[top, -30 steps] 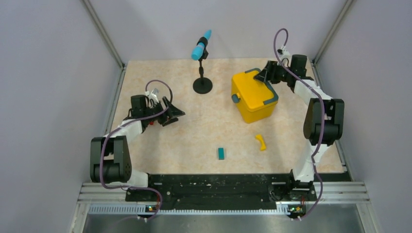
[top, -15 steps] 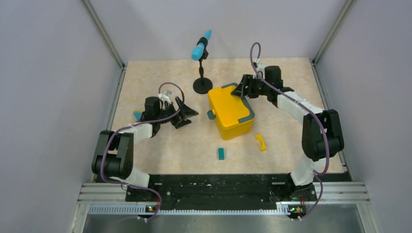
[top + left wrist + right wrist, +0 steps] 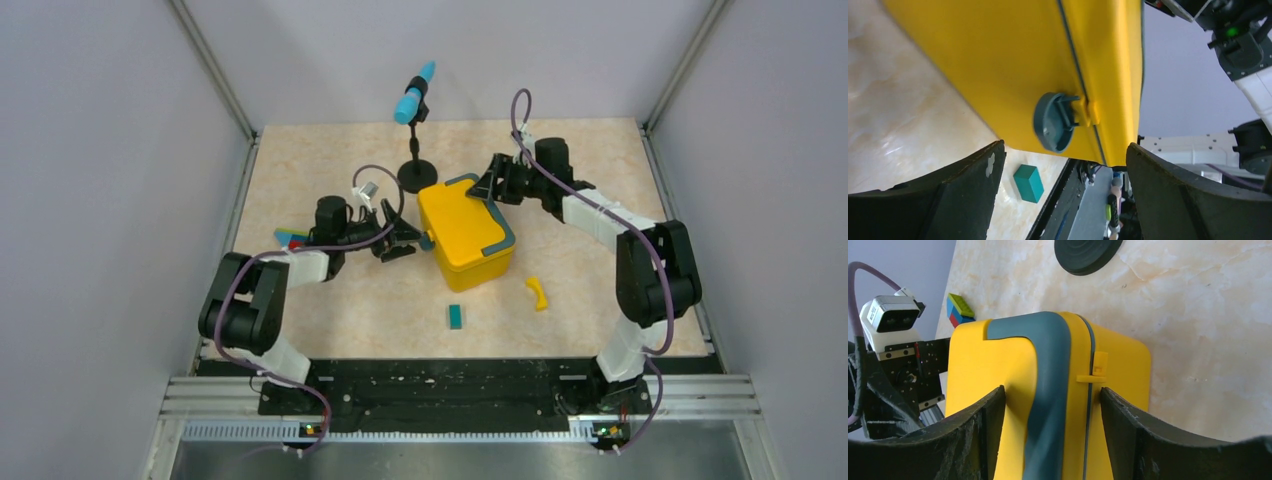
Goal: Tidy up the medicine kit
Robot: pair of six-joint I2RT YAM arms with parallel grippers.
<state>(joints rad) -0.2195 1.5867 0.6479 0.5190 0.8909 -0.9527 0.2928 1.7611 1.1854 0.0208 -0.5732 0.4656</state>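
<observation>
The medicine kit (image 3: 465, 235) is a closed bright yellow box with a dark teal rim, standing mid-table. My right gripper (image 3: 487, 187) clamps its far corner. In the right wrist view both fingers of the right gripper (image 3: 1052, 392) press the yellow lid and wall on either side of the teal handle (image 3: 1053, 350). My left gripper (image 3: 408, 243) is open at the kit's left side. In the left wrist view the left gripper (image 3: 1064, 150) has spread fingers and faces the round teal knob (image 3: 1053, 122) on the kit (image 3: 1013, 65), without touching it.
A small teal block (image 3: 455, 316) and a yellow curved piece (image 3: 537, 292) lie in front of the kit. A microphone stand (image 3: 417, 175) rises just behind the kit. Coloured bricks (image 3: 290, 240) lie behind the left arm.
My right gripper has pulled the kit left and toward the table's middle. My left arm has swung right up to the kit's side, its jaws spreading wider.
</observation>
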